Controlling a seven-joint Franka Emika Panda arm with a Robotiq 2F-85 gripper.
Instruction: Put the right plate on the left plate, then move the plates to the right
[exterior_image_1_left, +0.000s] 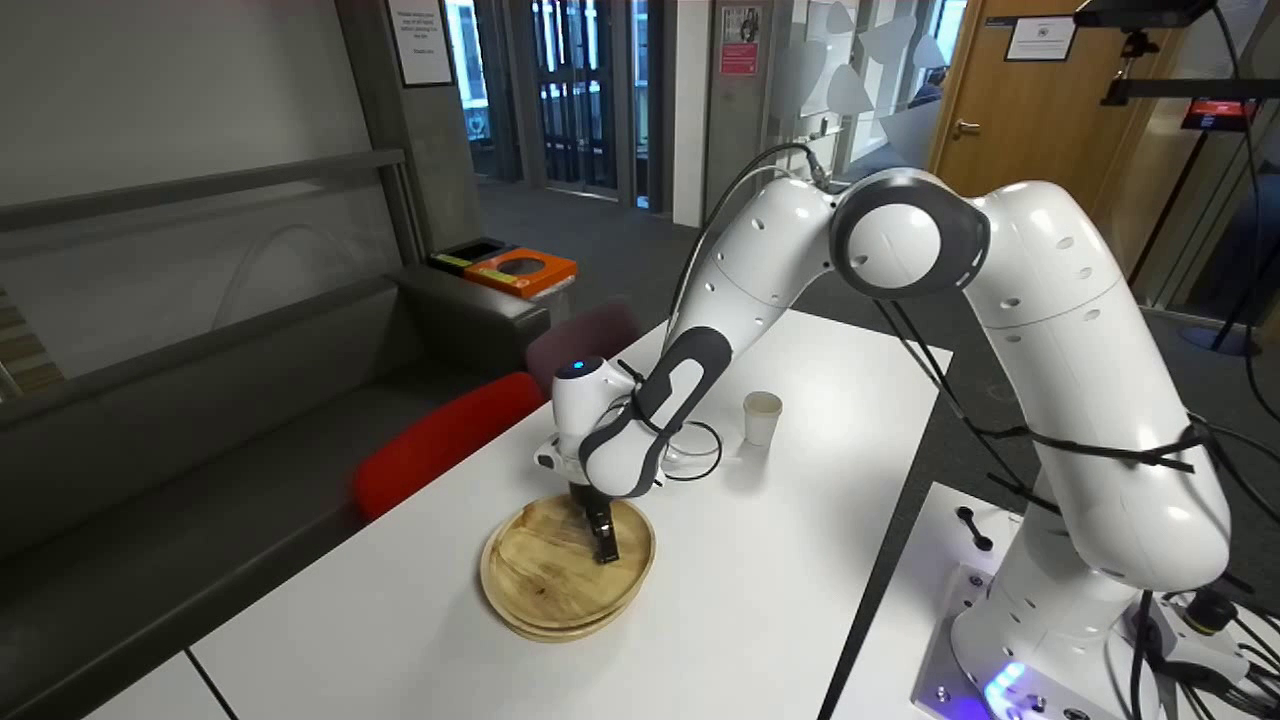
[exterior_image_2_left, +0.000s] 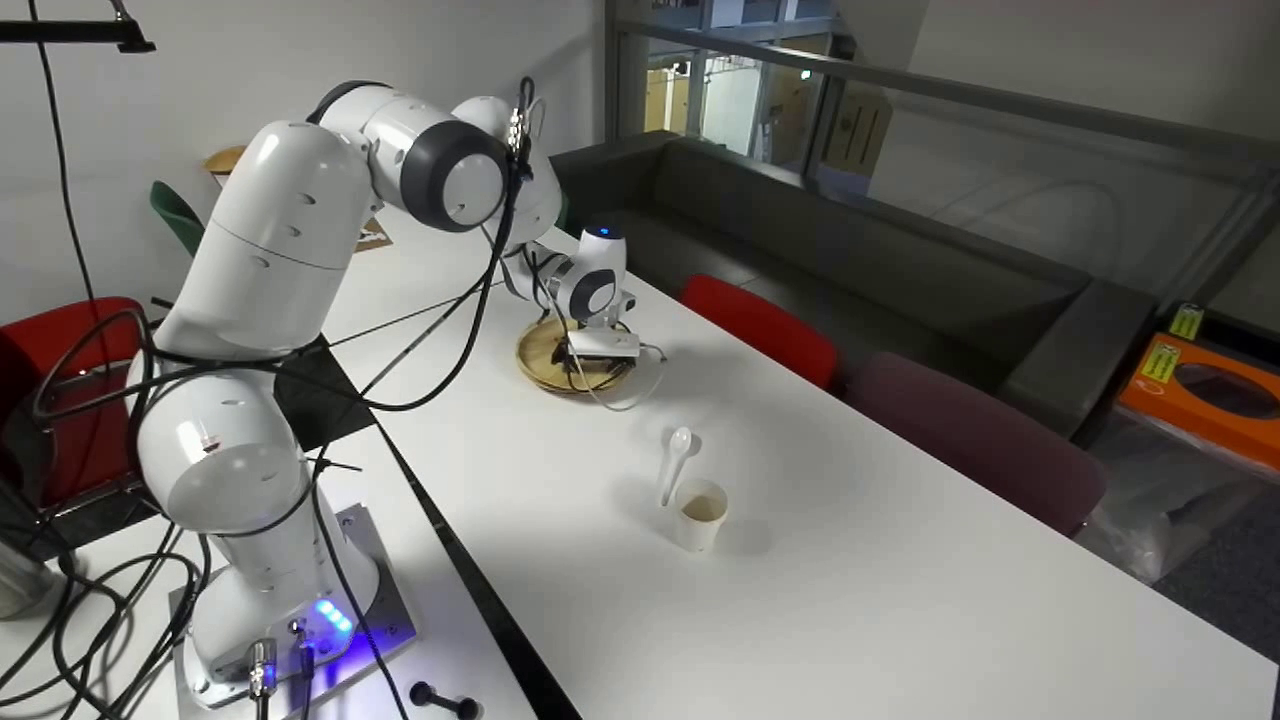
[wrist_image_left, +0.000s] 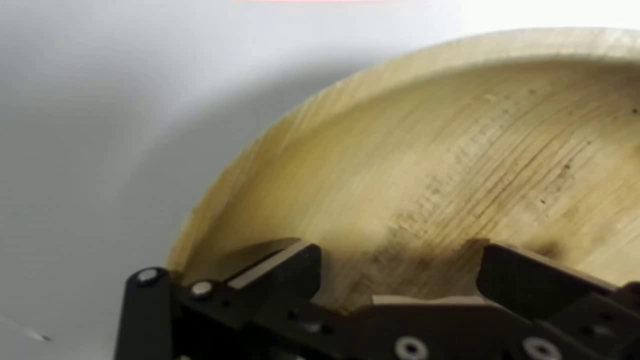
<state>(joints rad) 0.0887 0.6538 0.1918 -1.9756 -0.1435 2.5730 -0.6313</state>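
Observation:
In an exterior view the right plate (exterior_image_1_left: 545, 575), a round light-wood dish, lies stacked on the left plate (exterior_image_1_left: 555, 634), whose edge shows beneath it at the near side. My gripper (wrist_image_left: 400, 270) points down over the stack, open, its dark fingers (wrist_image_left: 295, 272) wide apart with only wood grain visible between them. The wrist view shows a single curved rim left of and beyond the fingers, and I cannot tell from it which plate that is. In an exterior view the gripper partly covers the stacked dishes (exterior_image_2_left: 536, 350). Whether the fingertips touch the wood is unclear.
A paper cup (exterior_image_1_left: 762, 418) stands on the white table (exterior_image_1_left: 740, 580), with a white plastic spoon (exterior_image_2_left: 678, 462) beside it. Cables hang loosely from the arm near the wrist. A red chair (exterior_image_2_left: 760, 325) and a mauve chair (exterior_image_2_left: 970, 430) line the sofa side.

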